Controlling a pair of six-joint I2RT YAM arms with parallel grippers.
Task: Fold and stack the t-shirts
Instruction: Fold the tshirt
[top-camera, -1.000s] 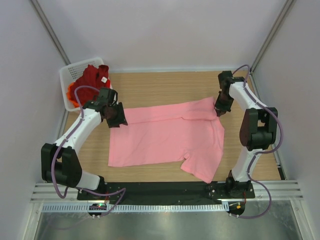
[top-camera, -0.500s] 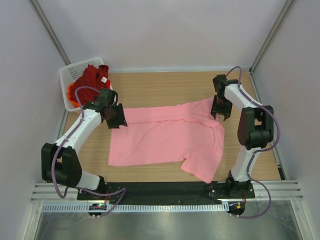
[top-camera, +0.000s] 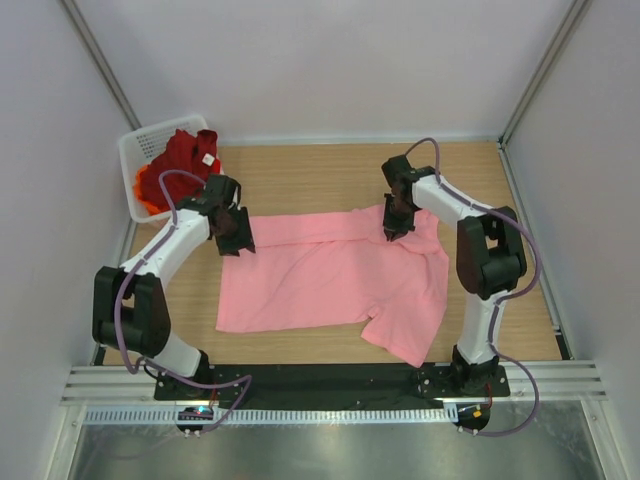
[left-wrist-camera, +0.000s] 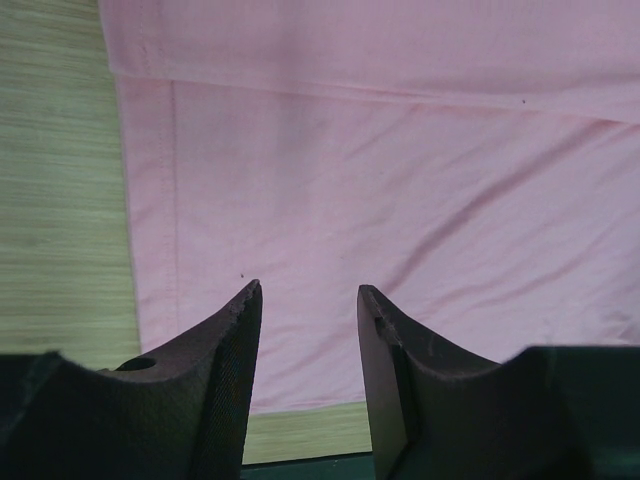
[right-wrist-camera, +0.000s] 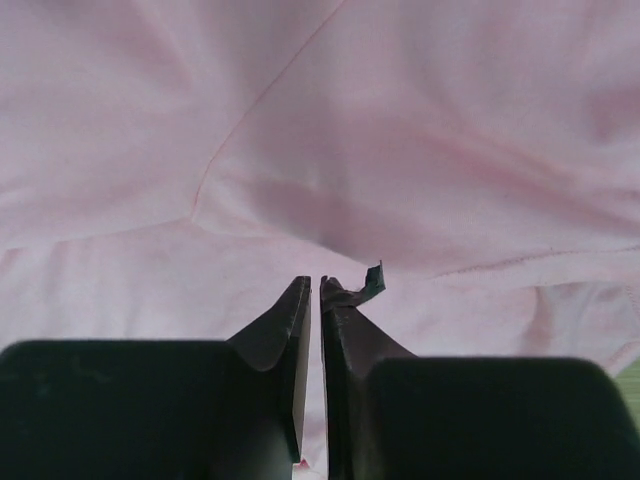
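1. Swinging in from the far right side of the table (top-camera: 300, 170) over the last second, the right gripper (top-camera: 393, 228) is now sitting over the far sleeve of the light pink t-shirt (top-camera: 330, 285). The sleeve cloth is not coming inward with it. The left gripper (top-camera: 238, 240) is barely shifting at the far-left hem corner.
2. I'm reading the right fingers (right-wrist-camera: 285, 330) as pressed together. A sliver of pink is showing low between them, but I'm judging that they are just above the shirt, holding nothing.
3. The left fingers (left-wrist-camera: 225, 340) are standing spread over the pink cloth near its stitched hem, gripping nothing.
4. The pink shirt is lying mostly flat in the middle of the table, hem to the left, with a narrow band along its far edge already lying doubled over.
5. The dark red t-shirt (top-camera: 185, 155) and the orange t-shirt (top-camera: 145, 195) are waiting bunched in the white basket (top-camera: 150, 135) at the far-left corner.
6. I'm expecting the shirt to behave as light, limp cloth, sagging, dragging and wrinkling rather than holding any shape. It is not fragile, but a thin pinch could slip.
7. I'm favouring holds on the doubled seams, at the hem corner and the sleeve edge. Both ends should be lifted together so the fold line stays straight.
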